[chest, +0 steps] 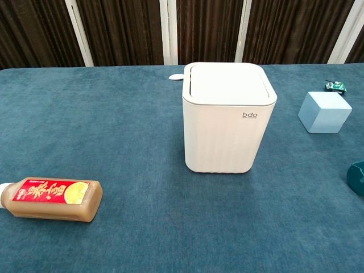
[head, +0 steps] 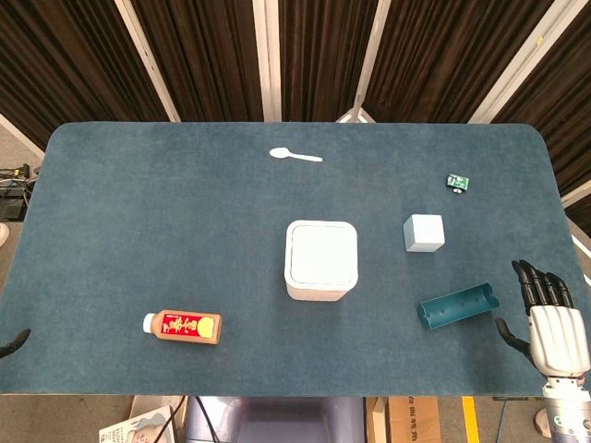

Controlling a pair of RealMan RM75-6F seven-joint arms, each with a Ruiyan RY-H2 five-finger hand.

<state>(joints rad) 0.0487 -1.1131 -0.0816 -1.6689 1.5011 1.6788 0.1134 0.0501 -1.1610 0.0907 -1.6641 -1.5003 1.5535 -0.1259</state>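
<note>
Dark pleated curtains with pale slanted posts close off the back of the room, and a desk [head: 138, 212] covered in blue-green felt fills most of both views.

In the head view, the right robot hand [head: 547, 318] shows at the lower right of the frame, at the desk's edge. Its dark fingers [head: 540, 281] are stretched out and slightly apart, the thumb sticks out to the side, and it holds nothing. Nearest to it, just to its left, lies a teal tray [head: 458, 306], long and open-topped, tilted with its right end higher in the frame; hand and tray are apart. The chest view catches only a corner of this tray at its right edge.

Of the left robot hand [head: 15, 343] only a dark tip peeks in at the lower left edge of the head view; I cannot tell how its fingers lie. The closest thing to it is a bottle [head: 183, 327] with a red label and white cap, lying on its side in the lower left.

A white bin [head: 320, 259] with a closed lid stands at the centre. A pale blue cube [head: 424, 233] sits to its right, a small green packet [head: 458, 182] in the upper right, and a white spoon [head: 295, 155] at the upper middle.
</note>
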